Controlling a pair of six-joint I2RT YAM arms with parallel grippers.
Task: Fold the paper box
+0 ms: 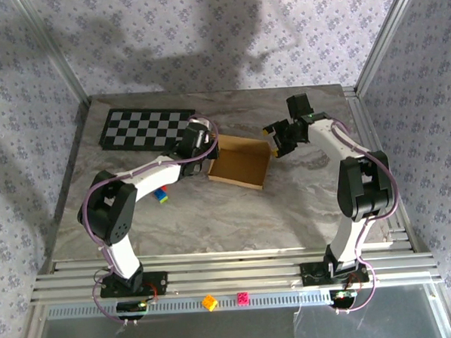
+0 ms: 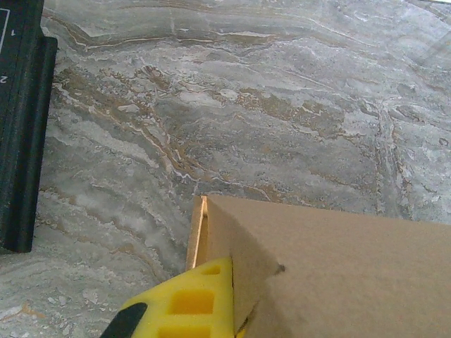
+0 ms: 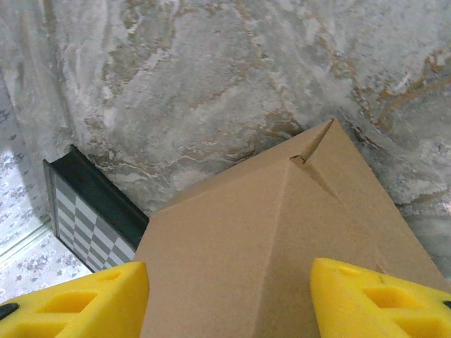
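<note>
Paper box (image 1: 240, 164) | left tool (image 1: 210, 156) pinching wall | right tool (image 1: 275, 142) spread

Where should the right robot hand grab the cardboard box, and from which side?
Grip the paper box by its raised right wall, coming down from above on the right. That wall is thin and stands up, so it fits between the open fingers of the right gripper, one inside, one outside. The left gripper pinches the opposite wall.
</note>
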